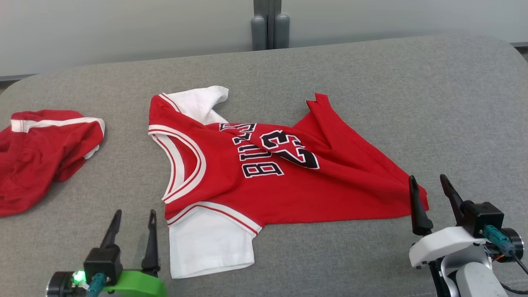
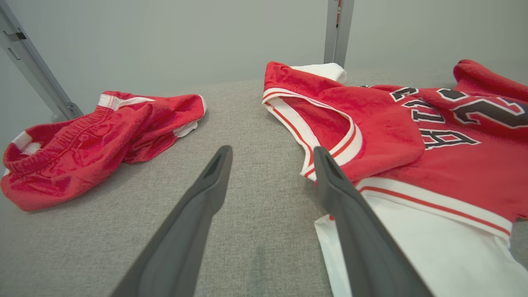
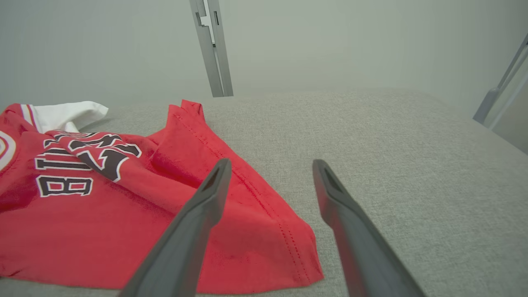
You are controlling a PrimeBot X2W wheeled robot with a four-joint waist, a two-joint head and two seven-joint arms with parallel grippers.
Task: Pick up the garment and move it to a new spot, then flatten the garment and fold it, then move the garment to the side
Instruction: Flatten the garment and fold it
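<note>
Item: red Bulls jersey (image 1: pixel 264 173), white-sleeved, lying rumpled at the centre of the grey padded table (image 1: pixel 371 103), collar toward 9 o'clock, hem toward 4 o'clock, a diagonal fold crossing the number. Item: red shorts (image 1: pixel 41 156), heaped at 9 o'clock, well apart from the jersey. My left pincer (image 1: pixel 136 212), at 7 o'clock, jaws wide, holding nothing, just beside the near white sleeve (image 1: pixel 210 243). My right pincer (image 1: pixel 427 178), at 4 o'clock, jaws wide and empty, at the jersey's hem end. Hazards, as I judge them: pinching one layer only, so the folded cloth drags and bunches further; a sleeve tucking under on the lift; carrying too far toward 9 o'clock and tangling with the shorts.
</note>
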